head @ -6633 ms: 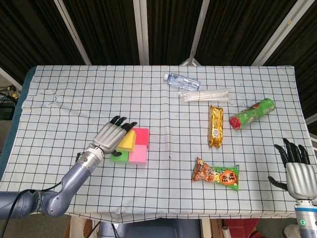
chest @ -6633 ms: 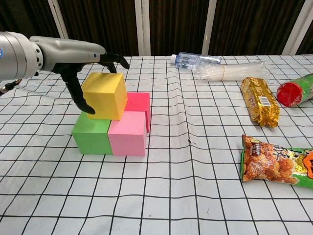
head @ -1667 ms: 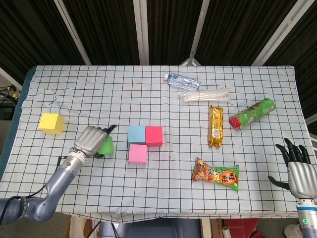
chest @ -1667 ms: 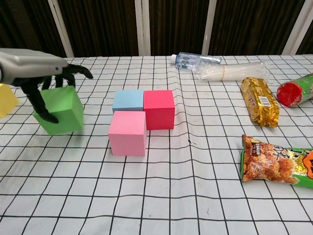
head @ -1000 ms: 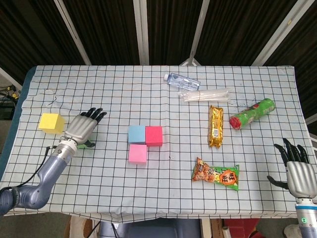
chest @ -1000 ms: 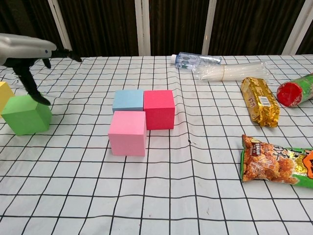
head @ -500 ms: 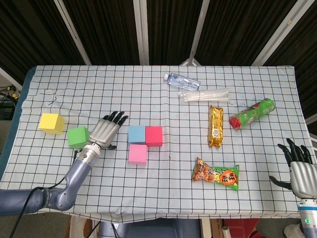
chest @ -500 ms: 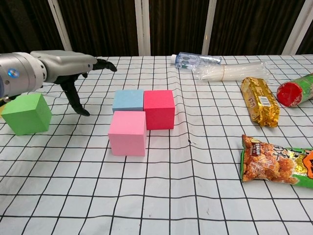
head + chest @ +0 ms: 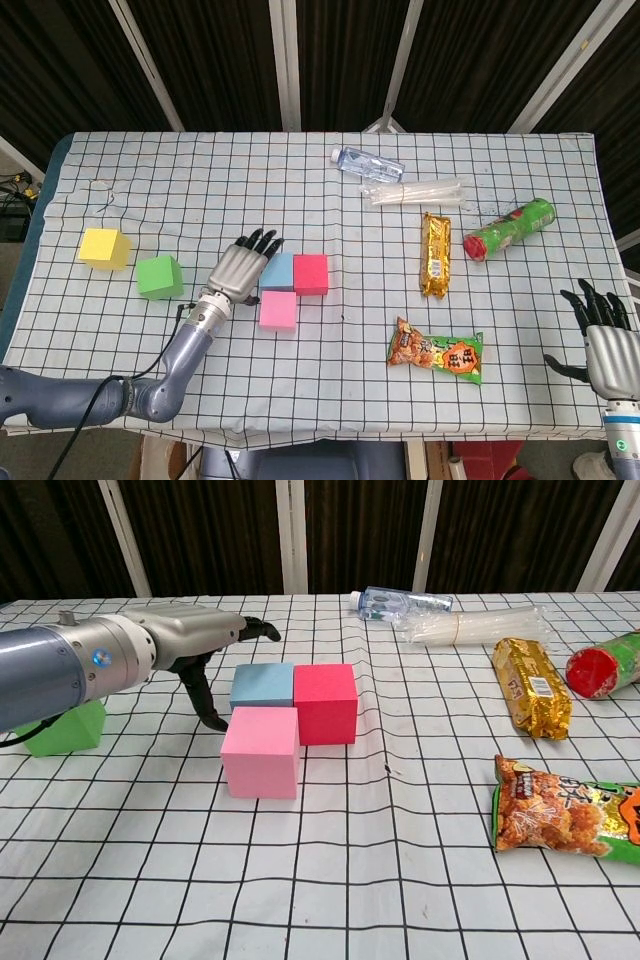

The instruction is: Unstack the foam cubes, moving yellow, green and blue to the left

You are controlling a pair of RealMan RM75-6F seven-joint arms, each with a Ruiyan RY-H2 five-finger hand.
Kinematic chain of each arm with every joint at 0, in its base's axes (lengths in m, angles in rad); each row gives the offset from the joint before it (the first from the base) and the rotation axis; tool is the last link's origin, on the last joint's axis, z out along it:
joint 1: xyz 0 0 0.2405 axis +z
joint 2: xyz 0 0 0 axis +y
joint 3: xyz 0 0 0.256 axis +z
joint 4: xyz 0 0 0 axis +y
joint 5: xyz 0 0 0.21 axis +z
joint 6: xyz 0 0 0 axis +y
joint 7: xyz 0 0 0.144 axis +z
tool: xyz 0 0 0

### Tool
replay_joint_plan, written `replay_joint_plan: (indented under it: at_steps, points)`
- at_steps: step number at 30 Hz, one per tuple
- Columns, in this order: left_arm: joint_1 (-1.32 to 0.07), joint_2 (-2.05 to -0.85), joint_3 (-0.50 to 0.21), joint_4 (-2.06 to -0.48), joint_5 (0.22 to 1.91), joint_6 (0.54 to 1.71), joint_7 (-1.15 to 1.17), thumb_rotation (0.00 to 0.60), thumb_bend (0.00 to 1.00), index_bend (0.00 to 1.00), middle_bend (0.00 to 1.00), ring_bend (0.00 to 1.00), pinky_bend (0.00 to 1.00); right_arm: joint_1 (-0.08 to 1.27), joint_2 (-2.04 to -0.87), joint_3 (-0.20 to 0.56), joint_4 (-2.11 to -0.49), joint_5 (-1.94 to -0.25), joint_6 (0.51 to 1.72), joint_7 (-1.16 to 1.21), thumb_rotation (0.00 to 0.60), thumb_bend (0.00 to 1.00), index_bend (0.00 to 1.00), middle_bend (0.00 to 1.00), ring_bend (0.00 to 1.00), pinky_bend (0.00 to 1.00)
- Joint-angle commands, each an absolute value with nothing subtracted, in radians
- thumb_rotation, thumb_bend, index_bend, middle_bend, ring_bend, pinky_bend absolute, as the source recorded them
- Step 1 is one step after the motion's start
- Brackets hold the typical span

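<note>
1. Nearest the robot, at the table's near right edge, the right hand (image 9: 603, 345) hangs with its fingers spread and nothing in it; it is well apart from the pink cube and shows only in the head view.
2. Right of the pink cube (image 9: 261, 751) and well apart from it, an orange snack bag (image 9: 572, 821) lies flat on the checked tablecloth (image 9: 340, 880).
3. Just left of the pink cube, the left hand (image 9: 205, 637) reaches in above the cloth, fingers apart and empty, its dark thumb pointing down close to that cube's left side.
4. Touching the pink cube's far side, the blue cube (image 9: 262, 684) and the red cube (image 9: 325, 701) sit side by side, blue to the left; the left hand's fingertips (image 9: 265, 239) lie over the blue cube's left edge, though contact cannot be judged.
5. Left of the pink cube, the green cube (image 9: 159, 276) rests on the cloth, with the yellow cube (image 9: 104, 248) further left and slightly farther back.
6. Far right of the pink cube lie a gold foil packet (image 9: 532, 686) and a green snack tube with a red lid (image 9: 606, 664).
7. Well behind the pink cube, a clear water bottle (image 9: 401, 602) lies beside a bundle of clear plastic (image 9: 475, 626).
</note>
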State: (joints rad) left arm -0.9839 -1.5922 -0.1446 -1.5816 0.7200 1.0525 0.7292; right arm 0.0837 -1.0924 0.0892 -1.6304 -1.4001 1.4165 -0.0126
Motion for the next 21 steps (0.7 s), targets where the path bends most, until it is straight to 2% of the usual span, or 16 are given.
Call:
replay_joint_plan:
  at_steps: [1, 6, 12, 18, 21]
  points:
    - [-0.990, -1.606, -0.149, -1.571, 0.716, 1.053, 0.737, 0.600, 0.00, 0.00, 0.02, 0.01, 0.19, 0.083, -1.092, 0.088, -1.630, -1.401, 1.417, -0.013, 0.600, 0.06, 0.17, 0.02, 0.12, 0.00]
    - [-1.000, -1.641, -0.167, -1.543, 0.723, 1.069, 0.743, 0.600, 0.00, 0.02, 0.09, 0.08, 0.25, 0.082, -1.093, 0.085, -1.631, -1.407, 1.418, -0.014, 0.600, 0.06, 0.17, 0.02, 0.12, 0.00]
    - [-1.014, -1.703, -0.185, -1.485, 0.752, 1.078, 0.734, 0.600, 0.01, 0.07, 0.24, 0.19, 0.34, 0.084, -1.093, 0.086, -1.630, -1.402, 1.414, -0.017, 0.600, 0.06, 0.17, 0.02, 0.12, 0.00]
    - [-1.020, -1.734, -0.186, -1.447, 0.750, 1.065, 0.743, 0.600, 0.09, 0.10, 0.30, 0.24, 0.36, 0.084, -1.092, 0.086, -1.629, -1.402, 1.413, -0.011, 0.600, 0.06, 0.17, 0.02, 0.12, 0.00]
    - [-1.021, -1.744, -0.187, -1.437, 0.753, 1.063, 0.745, 0.600, 0.15, 0.14, 0.37, 0.29, 0.39, 0.085, -1.090, 0.085, -1.631, -1.402, 1.408, -0.005, 0.600, 0.06, 0.17, 0.02, 0.12, 0.00]
